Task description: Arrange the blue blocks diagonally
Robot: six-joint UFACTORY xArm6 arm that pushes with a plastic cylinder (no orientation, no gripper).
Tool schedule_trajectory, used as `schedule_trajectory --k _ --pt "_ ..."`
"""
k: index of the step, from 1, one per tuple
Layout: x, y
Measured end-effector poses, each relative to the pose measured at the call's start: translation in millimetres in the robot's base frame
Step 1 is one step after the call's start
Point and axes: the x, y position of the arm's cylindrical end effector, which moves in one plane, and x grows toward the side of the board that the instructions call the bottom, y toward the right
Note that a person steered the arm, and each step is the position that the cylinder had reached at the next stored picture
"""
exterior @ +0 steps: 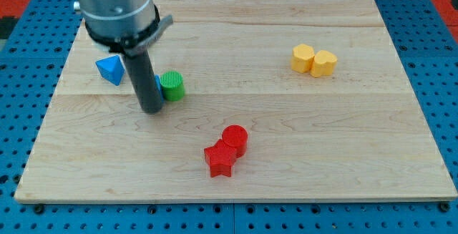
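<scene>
A blue triangle block (109,69) lies at the view's left on the wooden board (300,162). A second blue block (158,85) is mostly hidden behind my rod; only a sliver shows, so its shape cannot be made out. It sits against the left side of a green cylinder (172,86). My tip (152,109) rests on the board just below and left of that hidden blue block, right of the blue triangle.
A red cylinder (235,139) and a red star (220,159) touch each other at the lower middle. Two yellow blocks, a hexagon (303,58) and a heart (324,63), sit together at the upper right. Blue pegboard surrounds the board.
</scene>
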Motion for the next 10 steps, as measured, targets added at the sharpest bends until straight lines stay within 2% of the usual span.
schedule_trajectory --k 1,2,3,4,5,7,8,9,10 --pt "-53.9 -0.8" --pt "-29.5 1.0" --pt "-20.6 -55.5" --pt "-40.3 -104.5" --pt "-75.5 -96.8" --pt "-85.8 15.1" --pt "-85.8 18.8" --pt "-84.2 -43.0" --pt "-62.0 -10.0"
